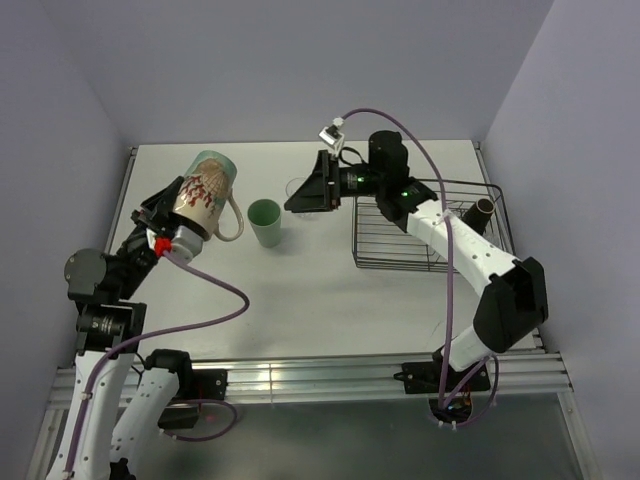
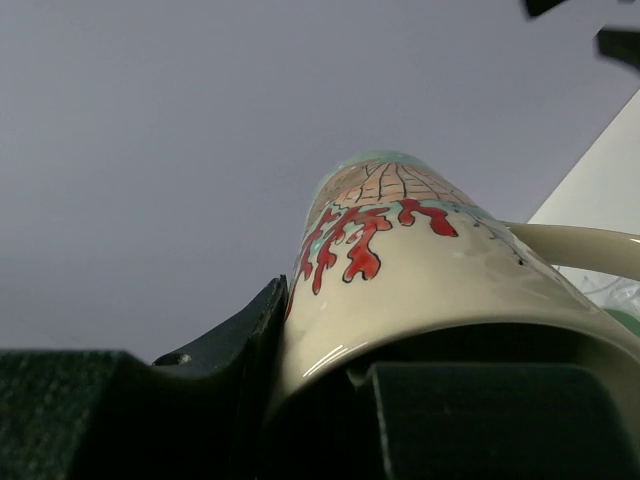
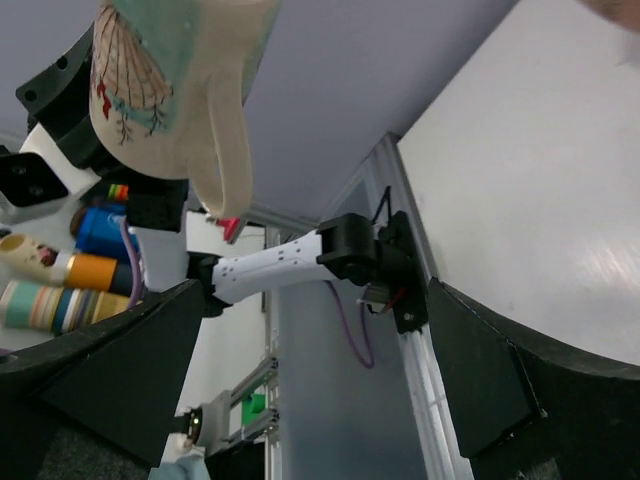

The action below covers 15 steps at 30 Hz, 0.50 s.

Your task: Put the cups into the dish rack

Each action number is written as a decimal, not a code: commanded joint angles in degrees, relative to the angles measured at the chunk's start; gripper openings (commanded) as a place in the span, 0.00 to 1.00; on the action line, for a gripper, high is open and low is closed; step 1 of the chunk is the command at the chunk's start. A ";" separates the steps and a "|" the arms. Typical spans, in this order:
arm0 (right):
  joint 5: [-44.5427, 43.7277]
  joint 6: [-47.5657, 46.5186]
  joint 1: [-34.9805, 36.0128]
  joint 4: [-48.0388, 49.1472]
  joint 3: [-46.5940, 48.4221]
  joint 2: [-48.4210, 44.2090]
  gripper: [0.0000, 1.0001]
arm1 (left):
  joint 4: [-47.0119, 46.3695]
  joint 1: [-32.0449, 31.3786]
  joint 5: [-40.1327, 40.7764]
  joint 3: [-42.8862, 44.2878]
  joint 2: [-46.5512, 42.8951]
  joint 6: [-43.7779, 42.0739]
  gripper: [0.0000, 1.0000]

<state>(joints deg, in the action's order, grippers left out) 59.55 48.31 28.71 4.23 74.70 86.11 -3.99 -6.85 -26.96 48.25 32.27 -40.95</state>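
My left gripper (image 1: 172,222) is shut on the rim of the cream patterned mug (image 1: 205,192), held tilted high above the table's left side. In the left wrist view one finger (image 2: 235,345) presses the outside of the mug (image 2: 420,265) and the other sits inside it. The green tumbler (image 1: 265,222) stands upright on the table. My right gripper (image 1: 297,200) is open and empty, pointing left just right of the tumbler; a clear glass (image 1: 296,186) shows partly behind it. The black wire dish rack (image 1: 380,262) lies at the right, with the dark brown cup (image 1: 483,210) at its far right side.
The right wrist view looks across at the lifted mug (image 3: 165,80) and the left arm (image 3: 290,262), between my open fingers (image 3: 120,375). Lilac walls close the table on three sides. An aluminium rail (image 1: 310,375) runs along the near edge.
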 commanded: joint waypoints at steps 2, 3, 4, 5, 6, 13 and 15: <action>2.68 4.16 5.47 8.69 6.42 2.92 1.00 | -12.71 -0.18 -4.95 2.20 -1.25 -3.26 0.00; 2.59 4.42 6.35 10.00 7.47 3.45 1.00 | -12.54 -0.18 -4.60 3.16 -0.99 -3.00 0.00; 2.68 4.68 7.75 10.79 7.83 4.67 1.00 | -12.19 -0.18 -4.24 3.60 -0.81 -2.74 0.00; 2.94 5.73 8.37 11.84 8.27 5.38 1.00 | -12.01 -0.18 -3.72 4.13 -0.28 -1.95 0.00; 3.20 6.69 8.90 13.07 9.14 6.08 0.99 | -11.66 -0.18 -3.54 5.09 -0.19 -1.68 0.00; 3.29 10.13 12.86 23.01 13.28 10.83 0.98 | -11.30 -0.18 -3.27 4.66 -0.72 -1.50 0.00; 2.77 10.83 13.65 24.41 13.98 11.62 0.98 | -12.87 -0.18 -2.92 3.52 -1.07 -1.94 0.00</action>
<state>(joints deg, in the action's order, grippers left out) 62.19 57.60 41.12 21.63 85.19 97.27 -6.24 -7.01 -30.15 49.63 33.06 -42.28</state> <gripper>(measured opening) 0.979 0.258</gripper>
